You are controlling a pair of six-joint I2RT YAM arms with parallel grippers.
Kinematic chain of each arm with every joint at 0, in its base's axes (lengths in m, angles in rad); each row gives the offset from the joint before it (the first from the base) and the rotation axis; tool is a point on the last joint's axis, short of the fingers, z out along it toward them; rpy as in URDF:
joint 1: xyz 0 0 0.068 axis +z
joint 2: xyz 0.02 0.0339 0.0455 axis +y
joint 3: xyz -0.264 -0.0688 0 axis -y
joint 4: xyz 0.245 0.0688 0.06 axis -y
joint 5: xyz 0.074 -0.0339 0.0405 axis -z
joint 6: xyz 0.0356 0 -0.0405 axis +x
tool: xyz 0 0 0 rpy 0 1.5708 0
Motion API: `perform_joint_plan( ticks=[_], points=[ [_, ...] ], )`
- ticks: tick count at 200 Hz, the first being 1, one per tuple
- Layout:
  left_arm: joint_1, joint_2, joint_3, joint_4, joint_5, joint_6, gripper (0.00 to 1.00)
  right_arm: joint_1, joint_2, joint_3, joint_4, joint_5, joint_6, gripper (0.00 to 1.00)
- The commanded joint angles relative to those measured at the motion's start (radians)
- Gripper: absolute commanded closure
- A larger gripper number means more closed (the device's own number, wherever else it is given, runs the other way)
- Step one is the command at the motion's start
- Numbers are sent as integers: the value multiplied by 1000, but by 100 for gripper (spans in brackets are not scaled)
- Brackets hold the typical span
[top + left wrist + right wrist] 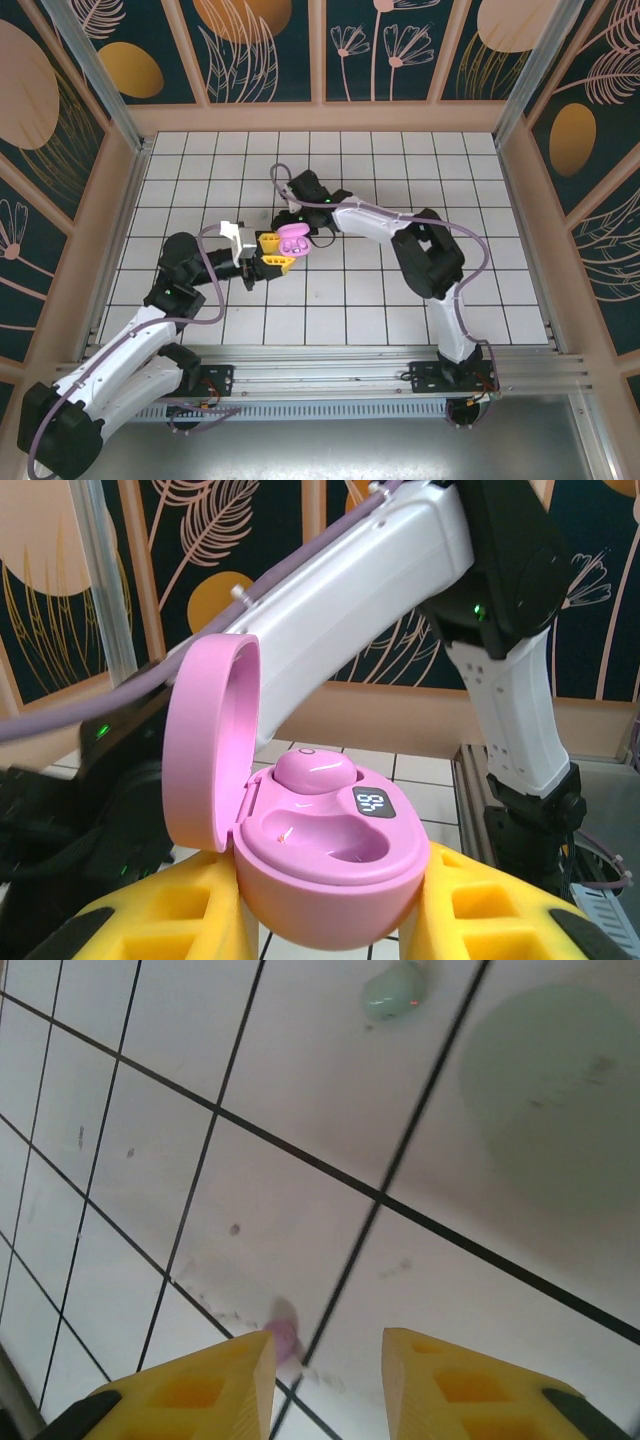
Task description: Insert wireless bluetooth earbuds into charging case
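My left gripper [274, 254] is shut on the open pink charging case [330, 850], its yellow fingers [150, 920] on either side of the base. The lid [205, 740] stands up on the left. One pink earbud [312, 770] sits in the far slot and the near slot [330, 830] is empty. My right gripper [328, 1345] hangs low over the tiles, jaws apart. A second pink earbud [284, 1338] lies on the floor at the inner edge of its left finger [215, 1390]. Farther off lies a mint earbud [395, 988].
A faint, round mint patch shows on the tiles near the mint earbud. My right arm [360, 590] crosses just behind the pink case. The right gripper [298, 214] sits close beyond the case [293, 240]. Wooden walls [320, 118] ring the tiled floor.
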Motion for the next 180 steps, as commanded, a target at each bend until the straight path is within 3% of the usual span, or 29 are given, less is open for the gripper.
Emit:
perform_joint_plan(
  ticks=[1, 34, 127, 180],
  points=[
    [-4, -31, -3, -28, -11, -7, 91, 39, 56, 73, -74, 45, -21, 67],
    [-4, -65, -6, -50, -17, -10, 91, 81, 123, 159, -111, 69, -21, 67],
    [-3, -117, -1, -95, -31, -8, 91, 172, 243, 368, -335, 292, -72, 68],
    [-5, -121, 1, -100, -32, -3, 91, 199, 253, 388, -407, 323, -57, 68]
  ],
)
